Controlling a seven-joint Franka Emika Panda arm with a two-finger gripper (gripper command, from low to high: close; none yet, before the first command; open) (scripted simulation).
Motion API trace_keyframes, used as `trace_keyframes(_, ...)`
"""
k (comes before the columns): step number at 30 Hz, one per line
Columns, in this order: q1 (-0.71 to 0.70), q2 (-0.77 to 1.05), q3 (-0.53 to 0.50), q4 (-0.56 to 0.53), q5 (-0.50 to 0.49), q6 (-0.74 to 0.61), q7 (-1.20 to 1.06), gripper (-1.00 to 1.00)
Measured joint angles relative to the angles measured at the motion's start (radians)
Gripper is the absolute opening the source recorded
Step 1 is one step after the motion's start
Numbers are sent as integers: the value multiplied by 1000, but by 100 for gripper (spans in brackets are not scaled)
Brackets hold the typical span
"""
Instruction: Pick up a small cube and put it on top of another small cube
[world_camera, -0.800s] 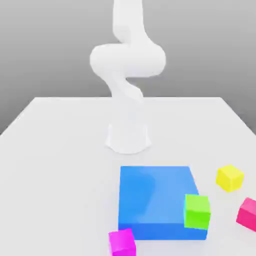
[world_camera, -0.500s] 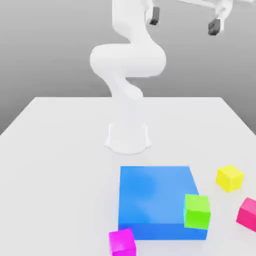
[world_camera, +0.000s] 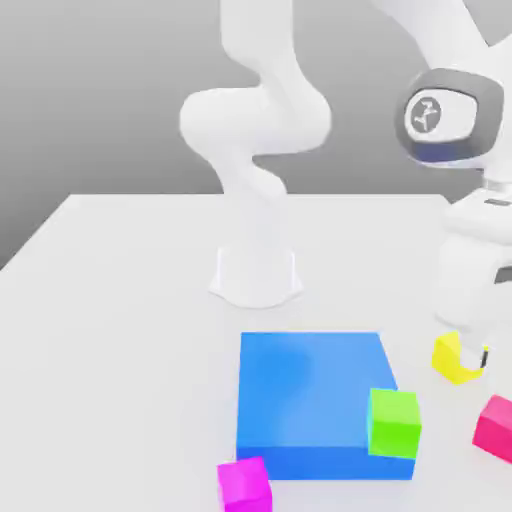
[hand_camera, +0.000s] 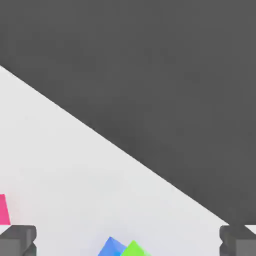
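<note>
1. Across the white surface, going from the exterior view's left, the first small thing is a magenta cube near the front edge, just in front of the big blue block.
2. The blue block lies flat in the middle, in front of the arm's white base; a green cube sits against its front corner on the exterior view's right, and whether it rests on the block or just beside it cannot be told.
3. Further right, the yellow cube sits apart from the block, partly hidden by the arm's white hand.
4. The end effector is still high above the table with its dark fingertips spread wide, holding nothing; in the hand view the two fingertips stand far apart at the frame's opposite corners.
5. At the far right edge lies a pink cube, well clear of the hand.
6. The step in hand looks like the reach for the pick: the pink cube seems the chosen one, still resting on the surface.
7. Next, the fingers likely need to straddle the cube squarely and close, then lift; another small cube would serve as the base.
</note>
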Motion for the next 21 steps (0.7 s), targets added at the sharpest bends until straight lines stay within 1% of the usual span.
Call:
trace_keyframes(5,46,152,58,-15,18,67,-36,0)
trace_keyframes(6,55,185,59,-13,8,86,-32,0)
trace_keyframes(8,87,254,27,1,-37,132,0,0)
trace_keyframes(10,134,325,-29,18,-87,184,36,0)
trace_keyframes(11,146,347,-44,23,-105,198,49,-100)
trace_keyframes(17,153,358,-52,26,-114,207,55,-100)
trace_keyframes(19,129,320,-22,16,-84,180,33,-100)
trace_keyframes(21,97,255,22,0,-27,135,-8,-100)
